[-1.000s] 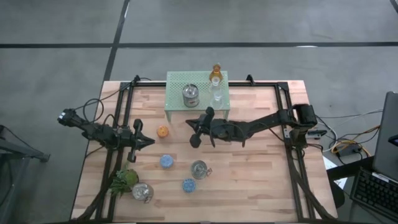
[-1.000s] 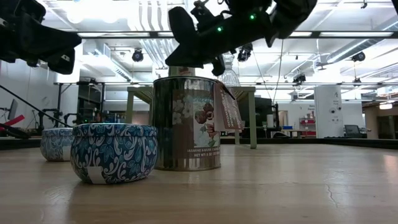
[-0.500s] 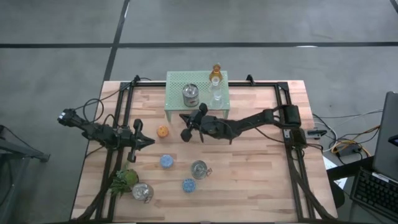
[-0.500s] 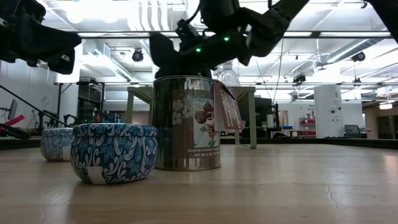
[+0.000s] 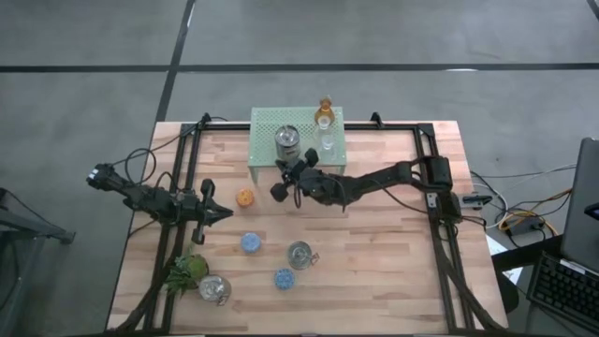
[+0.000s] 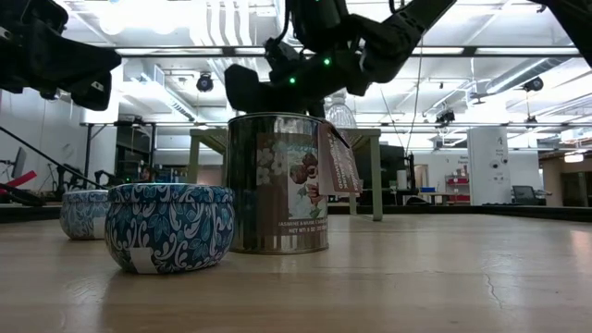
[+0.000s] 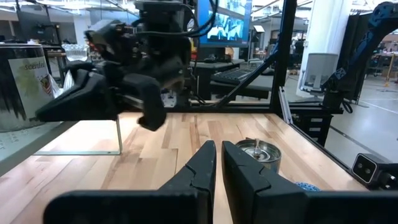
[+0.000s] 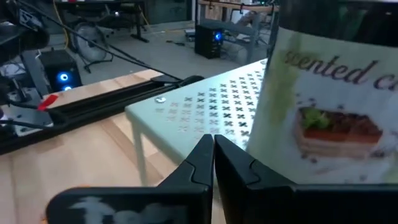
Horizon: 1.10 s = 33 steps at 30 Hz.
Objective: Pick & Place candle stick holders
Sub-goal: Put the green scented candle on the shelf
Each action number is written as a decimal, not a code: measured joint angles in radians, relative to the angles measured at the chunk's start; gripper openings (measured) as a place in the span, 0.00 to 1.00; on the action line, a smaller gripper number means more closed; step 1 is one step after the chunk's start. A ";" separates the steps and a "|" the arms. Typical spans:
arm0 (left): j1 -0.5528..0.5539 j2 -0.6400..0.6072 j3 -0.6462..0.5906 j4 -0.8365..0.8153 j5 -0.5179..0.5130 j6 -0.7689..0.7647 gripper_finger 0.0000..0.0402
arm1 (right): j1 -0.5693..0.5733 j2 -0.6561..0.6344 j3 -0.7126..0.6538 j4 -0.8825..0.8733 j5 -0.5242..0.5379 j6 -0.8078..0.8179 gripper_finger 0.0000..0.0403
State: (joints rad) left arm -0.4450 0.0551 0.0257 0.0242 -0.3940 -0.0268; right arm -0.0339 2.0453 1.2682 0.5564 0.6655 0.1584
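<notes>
Right gripper (image 5: 279, 191): moved in from mid-worktop to the mesh stand (image 5: 264, 125) front edge. Jaws shut, empty.
Right wrist view: silvery tin (image 8: 336, 112) on stand, close ahead.
Left gripper (image 5: 223, 212): parked left, jaws nearly shut, empty.
Remaining holders: on worktop (image 5: 393, 271).

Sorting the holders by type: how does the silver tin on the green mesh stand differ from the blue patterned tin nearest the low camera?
The silver tin on the stand is tall, shiny metal with a printed label; the blue patterned tin is squat, covered in a blue-and-white pattern. The silver tin sits raised on the green mesh stand; the blue patterned tin rests on the wooden table. Both are round and upright.
</notes>
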 joint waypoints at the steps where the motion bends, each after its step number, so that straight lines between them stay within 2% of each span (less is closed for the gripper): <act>1: 0.000 0.000 0.000 0.000 0.000 0.000 0.07 | 0.003 0.000 0.000 0.000 0.015 0.003 0.02; 5: 0.000 0.000 0.000 0.000 0.000 0.000 0.07 | -0.001 0.000 0.000 0.000 0.022 0.003 0.02; 19: 0.000 0.000 0.000 -0.001 0.000 0.000 0.07 | -0.027 -0.001 0.024 -0.002 0.154 0.026 0.02; 33: 0.000 0.000 0.000 -0.001 0.000 0.000 0.07 | -0.067 -0.002 0.087 -0.110 0.179 0.041 0.02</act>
State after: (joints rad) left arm -0.4454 0.0551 0.0257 0.0235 -0.3939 -0.0269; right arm -0.1006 2.0438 1.3553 0.4461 0.8441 0.1989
